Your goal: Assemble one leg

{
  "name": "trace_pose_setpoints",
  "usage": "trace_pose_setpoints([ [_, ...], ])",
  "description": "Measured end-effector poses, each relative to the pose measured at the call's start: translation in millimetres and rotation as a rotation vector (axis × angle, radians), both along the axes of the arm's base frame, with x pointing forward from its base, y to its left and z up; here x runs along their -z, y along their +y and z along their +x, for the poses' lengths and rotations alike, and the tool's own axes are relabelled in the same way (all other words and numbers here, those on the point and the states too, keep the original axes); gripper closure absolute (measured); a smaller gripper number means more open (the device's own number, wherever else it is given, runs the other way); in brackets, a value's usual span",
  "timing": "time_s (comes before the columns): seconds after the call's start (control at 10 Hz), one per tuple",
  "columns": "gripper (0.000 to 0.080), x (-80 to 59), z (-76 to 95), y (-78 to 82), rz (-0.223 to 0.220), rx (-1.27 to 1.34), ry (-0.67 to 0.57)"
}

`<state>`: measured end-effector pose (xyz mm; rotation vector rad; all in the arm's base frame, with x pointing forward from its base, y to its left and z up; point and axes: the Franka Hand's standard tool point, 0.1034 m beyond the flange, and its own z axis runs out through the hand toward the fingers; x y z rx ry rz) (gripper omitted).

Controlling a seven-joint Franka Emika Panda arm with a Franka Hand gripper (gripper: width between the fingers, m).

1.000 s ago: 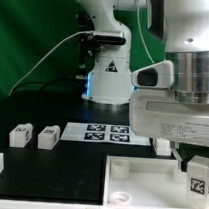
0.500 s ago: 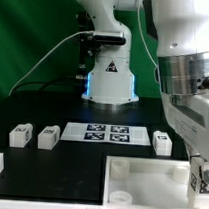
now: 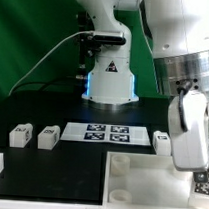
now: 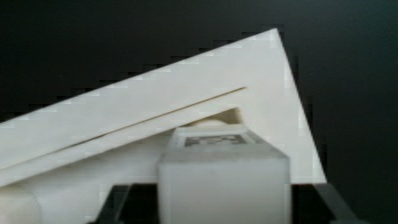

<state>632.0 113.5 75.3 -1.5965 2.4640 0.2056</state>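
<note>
The gripper [image 3: 197, 170] has swung round over the square panel [image 3: 138, 175]'s right corner; its jaws pinch the leg [image 4: 221, 170], now standing in a corner hole, being screwed in.

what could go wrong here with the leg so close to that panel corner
Misalignment: in the wrist view the leg sits between the gripper fingers in a corner hole of the large white panel, and the hole shows only partly behind it, so it could miss and jam.

Blind turning: in the exterior view the arm hides most of the held leg.

Loose legs on the table could be knocked by a wide swing.
</note>
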Motion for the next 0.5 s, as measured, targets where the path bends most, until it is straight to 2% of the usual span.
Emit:
trace_pose_setpoints([
  [0.2, 0.0502, 0.6, -0.8, -0.6, -0.001, 0.028, 0.009],
  [0.3, 0.0309, 0.7, -1.0, 0.2, -0.002, 0.016, 0.007],
  [0.4, 0.0309, 0.9, -1.1, 0.5, -0.002, 0.014, 0.007],
  [0.5, 0.0187, 1.0, -1.3, 0.9, -0.002, 0.012, 0.006],
])
